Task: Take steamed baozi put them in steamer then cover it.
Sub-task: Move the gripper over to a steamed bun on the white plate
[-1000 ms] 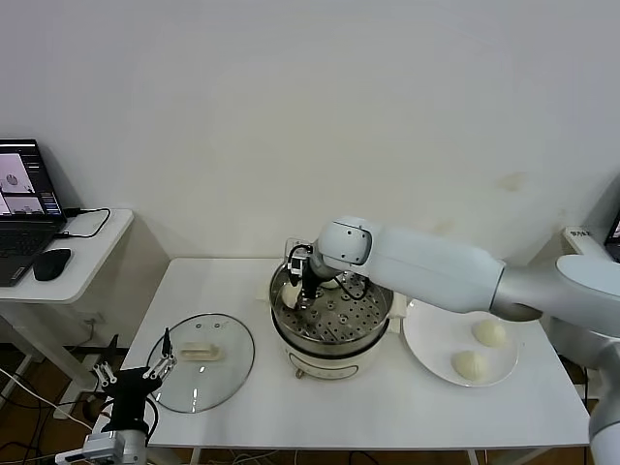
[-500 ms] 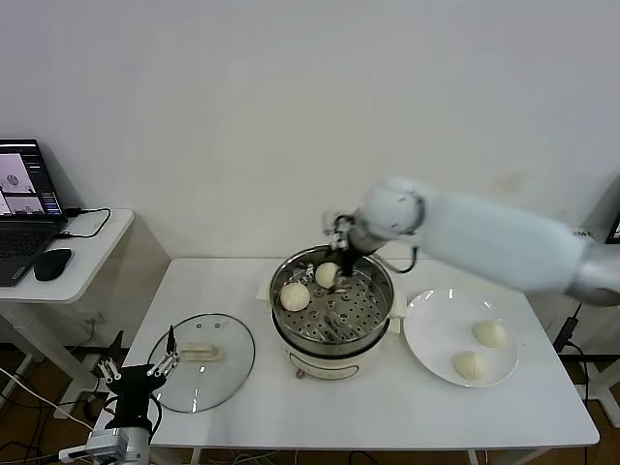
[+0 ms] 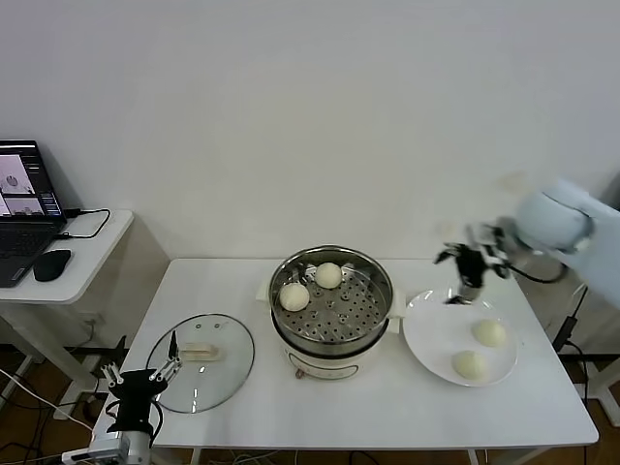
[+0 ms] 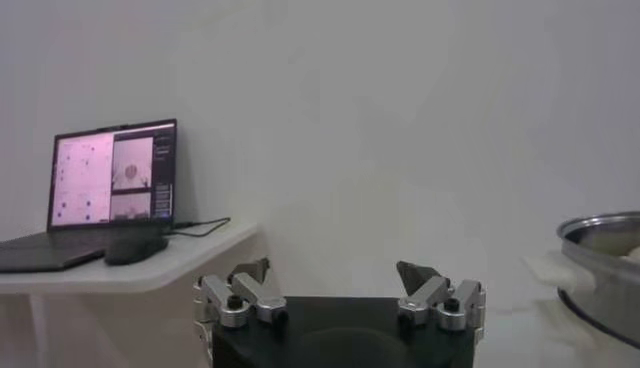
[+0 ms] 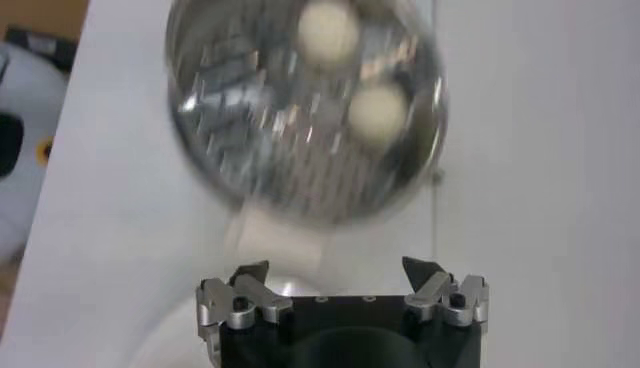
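The steel steamer (image 3: 331, 312) stands mid-table with two baozi inside, one at its left (image 3: 294, 296) and one at the back (image 3: 328, 274). They also show in the right wrist view (image 5: 329, 31) (image 5: 378, 112). Two more baozi (image 3: 489, 332) (image 3: 470, 364) lie on the white plate (image 3: 433, 339) to the right. My right gripper (image 3: 466, 273) is open and empty, above the plate's far left edge. The glass cover (image 3: 205, 360) lies flat on the table at the left. My left gripper (image 3: 145, 380) is open, low at the table's front left corner, beside the cover.
A side table at the far left holds a laptop (image 3: 24, 208) and a mouse (image 3: 50, 263). The steamer's rim (image 4: 603, 232) shows far off in the left wrist view. A wall stands behind the table.
My right gripper has left a baozi in the steamer and swung right, from above the steamer to above the plate. The left arm has barely moved.
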Tool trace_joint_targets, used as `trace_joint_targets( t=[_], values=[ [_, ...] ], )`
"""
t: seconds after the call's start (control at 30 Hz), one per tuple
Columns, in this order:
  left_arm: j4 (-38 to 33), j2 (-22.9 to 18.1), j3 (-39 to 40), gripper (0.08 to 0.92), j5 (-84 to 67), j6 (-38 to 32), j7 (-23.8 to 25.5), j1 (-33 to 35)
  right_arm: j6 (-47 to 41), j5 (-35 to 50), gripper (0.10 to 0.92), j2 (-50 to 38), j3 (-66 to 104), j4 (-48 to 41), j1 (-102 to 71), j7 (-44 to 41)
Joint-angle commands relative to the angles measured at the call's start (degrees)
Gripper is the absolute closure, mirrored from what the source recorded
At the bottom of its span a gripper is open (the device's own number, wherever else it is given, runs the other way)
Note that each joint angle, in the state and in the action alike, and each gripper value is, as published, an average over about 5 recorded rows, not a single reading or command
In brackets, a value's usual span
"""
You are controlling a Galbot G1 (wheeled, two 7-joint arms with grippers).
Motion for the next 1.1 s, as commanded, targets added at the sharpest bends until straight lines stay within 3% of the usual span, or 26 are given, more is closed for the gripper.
trace_joint_targets(
  t=[0.03,0.63,1.1],
  values=[
    [0.60,-0.12,0.33,0.177,0.27,0.18,-0.01,-0.41,8.75,-15.48,0.203,-11.99,21.17,-0.48,-31.25,-0.99],
    [1.43,-0.48,-0.58,0.177,0.78,0.33,0.03,0.11,7.85,-16.26,0.203,2.35,20.02,-9.55,-35.35,2.64],
    [1.52,-0.89,-0.44,0.177,1.06,0.18,0.03,0.27,6.87,-16.07,0.209,4.53,19.73,-11.72,-35.80,3.24]
  ],
)
